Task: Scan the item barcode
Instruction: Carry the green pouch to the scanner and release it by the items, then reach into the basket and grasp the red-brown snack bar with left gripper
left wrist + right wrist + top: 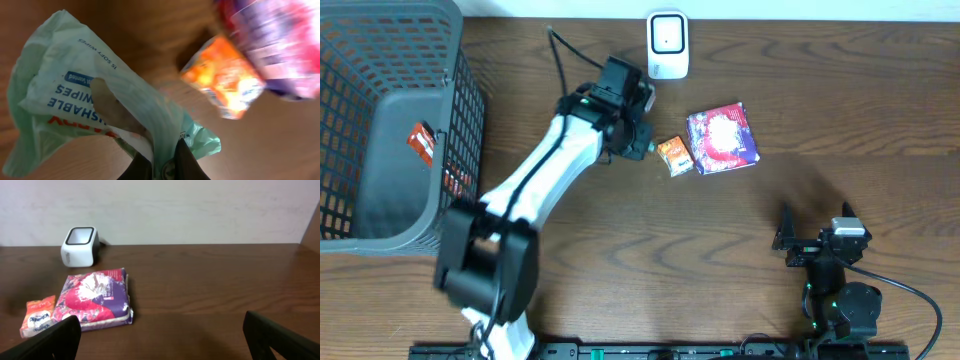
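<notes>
Left gripper point(162, 167) clamped on wipes pack point(90, 100) edge. Orange packet point(225, 80), purple pack point(280, 45) just ahead-right of it. Right gripper point(162, 332) wide open, empty; scanner point(80, 245) ahead to its left.

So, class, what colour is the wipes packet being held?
The wipes packet is pale green; left wrist view.

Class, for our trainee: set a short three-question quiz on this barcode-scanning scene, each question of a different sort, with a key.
1. True or false: the left tool is shut on the wipes pack.
2. In the overhead view, the orange packet lies A) left of, B) right of, C) on top of the purple packet.
3. Fill in: the right tool stands ____, holding nothing.
Key: 1 true; 2 A; 3 open.
</notes>
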You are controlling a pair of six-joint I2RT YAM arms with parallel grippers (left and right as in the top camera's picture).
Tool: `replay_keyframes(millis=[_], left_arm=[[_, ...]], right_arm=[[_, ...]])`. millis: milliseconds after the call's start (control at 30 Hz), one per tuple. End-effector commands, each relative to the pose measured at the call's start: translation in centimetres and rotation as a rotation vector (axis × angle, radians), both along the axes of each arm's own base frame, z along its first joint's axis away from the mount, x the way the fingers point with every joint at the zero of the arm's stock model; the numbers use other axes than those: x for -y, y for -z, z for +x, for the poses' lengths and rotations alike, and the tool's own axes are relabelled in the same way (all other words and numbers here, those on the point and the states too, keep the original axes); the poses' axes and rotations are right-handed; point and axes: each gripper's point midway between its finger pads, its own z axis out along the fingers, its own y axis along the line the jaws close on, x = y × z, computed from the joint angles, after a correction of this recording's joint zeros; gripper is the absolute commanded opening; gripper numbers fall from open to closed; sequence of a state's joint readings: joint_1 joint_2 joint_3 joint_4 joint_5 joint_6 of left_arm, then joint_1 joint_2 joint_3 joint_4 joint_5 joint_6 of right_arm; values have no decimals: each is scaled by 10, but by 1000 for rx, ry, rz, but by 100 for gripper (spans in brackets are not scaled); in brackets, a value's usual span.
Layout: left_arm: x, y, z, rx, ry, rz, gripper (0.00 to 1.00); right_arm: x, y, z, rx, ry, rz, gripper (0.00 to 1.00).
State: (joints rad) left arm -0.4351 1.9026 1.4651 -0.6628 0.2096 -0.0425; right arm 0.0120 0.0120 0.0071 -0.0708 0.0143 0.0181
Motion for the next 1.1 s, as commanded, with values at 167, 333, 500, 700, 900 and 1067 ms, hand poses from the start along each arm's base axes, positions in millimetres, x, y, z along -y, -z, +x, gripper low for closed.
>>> replay_keyframes(millis=[167, 333, 500, 700, 900, 1067], left_arm=[[32, 59, -17, -139, 47, -6, 7], [54, 66, -20, -123, 97, -30, 7], [75, 51, -33, -70, 319, -73, 17], [56, 13, -10, 44, 275, -56, 58], [16, -92, 29, 279, 163, -131, 77], [-55, -192, 51, 504, -29, -192, 79]], right_arm=[[1, 1, 0, 0, 2, 14, 99], [1, 1, 0, 0, 2, 14, 99], [1, 1, 0, 0, 2, 14, 99], [1, 1, 0, 0, 2, 14, 99], [1, 1, 0, 0, 2, 14, 99], [1, 1, 0, 0, 2, 14, 99]])
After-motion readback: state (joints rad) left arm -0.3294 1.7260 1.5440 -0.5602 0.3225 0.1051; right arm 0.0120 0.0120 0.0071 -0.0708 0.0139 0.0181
